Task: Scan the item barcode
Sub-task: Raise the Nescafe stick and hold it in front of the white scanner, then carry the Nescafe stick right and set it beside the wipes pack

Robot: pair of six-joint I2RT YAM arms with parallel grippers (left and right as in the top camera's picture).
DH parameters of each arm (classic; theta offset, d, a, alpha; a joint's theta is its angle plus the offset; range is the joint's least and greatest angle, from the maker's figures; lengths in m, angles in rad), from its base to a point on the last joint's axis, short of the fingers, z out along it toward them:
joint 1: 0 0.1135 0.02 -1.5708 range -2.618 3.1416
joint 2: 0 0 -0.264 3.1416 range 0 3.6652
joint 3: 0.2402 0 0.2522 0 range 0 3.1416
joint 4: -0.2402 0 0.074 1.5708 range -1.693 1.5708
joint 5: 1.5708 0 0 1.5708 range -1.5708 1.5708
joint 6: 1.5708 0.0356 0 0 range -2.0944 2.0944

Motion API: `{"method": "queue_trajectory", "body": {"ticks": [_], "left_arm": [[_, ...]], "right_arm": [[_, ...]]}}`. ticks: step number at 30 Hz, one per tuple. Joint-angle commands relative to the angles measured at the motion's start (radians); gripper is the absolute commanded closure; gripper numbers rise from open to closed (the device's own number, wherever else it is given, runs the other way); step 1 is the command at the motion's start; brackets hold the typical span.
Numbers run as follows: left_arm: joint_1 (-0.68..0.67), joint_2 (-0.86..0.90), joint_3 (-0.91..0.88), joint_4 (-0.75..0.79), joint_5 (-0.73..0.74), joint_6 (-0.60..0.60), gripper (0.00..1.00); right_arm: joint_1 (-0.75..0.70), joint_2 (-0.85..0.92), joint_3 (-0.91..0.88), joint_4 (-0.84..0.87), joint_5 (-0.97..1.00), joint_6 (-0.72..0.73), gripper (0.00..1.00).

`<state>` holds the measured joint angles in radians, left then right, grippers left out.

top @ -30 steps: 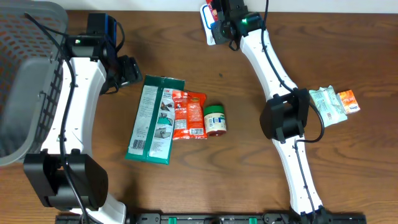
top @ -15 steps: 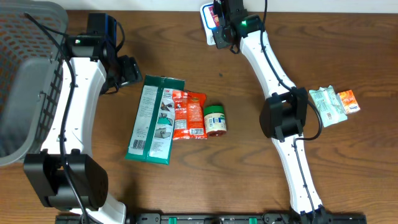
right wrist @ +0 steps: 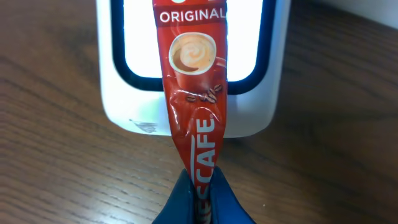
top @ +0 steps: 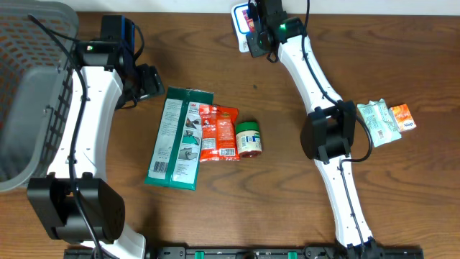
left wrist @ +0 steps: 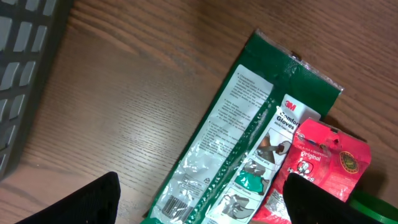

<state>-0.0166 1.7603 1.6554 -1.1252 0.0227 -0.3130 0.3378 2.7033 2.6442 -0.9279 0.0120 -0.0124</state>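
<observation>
Desk (right wrist: 50,155): dark wood grain, low sheen. Coffee sachet (right wrist: 194,93): glossy red film, creased, catching highlights. Scanner (right wrist: 118,106) at the desk's far edge: smooth white plastic with a black-rimmed lit window. Glove pack (left wrist: 236,143): shiny green and clear plastic film, wrinkled. Red pouch (left wrist: 323,162): glossy too. Basket (top: 29,108) at the desk's left edge: matt grey plastic mesh.

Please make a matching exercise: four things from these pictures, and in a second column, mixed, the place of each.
1. coffee sachet
2. 3M gloves pack
3. green-lidded jar
4. orange box

A. far right, beside the pale green packet
B. in the jaws of the right gripper, before the scanner
C. left end of the middle row
D. right end of the middle row

Pairs: 1-B, 2-C, 3-D, 4-A
</observation>
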Motion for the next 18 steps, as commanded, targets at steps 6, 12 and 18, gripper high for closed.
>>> {"method": "queue_trajectory", "body": {"ticks": [6,12,18], "left_arm": [[0.000,-0.010,0.011,-0.003,-0.009,0.009,0.16],[0.000,-0.010,0.011,-0.003,-0.009,0.009,0.16],[0.000,-0.010,0.011,-0.003,-0.009,0.009,0.16]], "right_arm": [[-0.047,-0.189,0.012,-0.100,-0.126,-0.011,0.99],[-0.079,-0.376,0.012,-0.364,-0.127,-0.011,0.99],[-0.116,-0.550,0.012,-0.655,-0.126,-0.012,0.99]]}}
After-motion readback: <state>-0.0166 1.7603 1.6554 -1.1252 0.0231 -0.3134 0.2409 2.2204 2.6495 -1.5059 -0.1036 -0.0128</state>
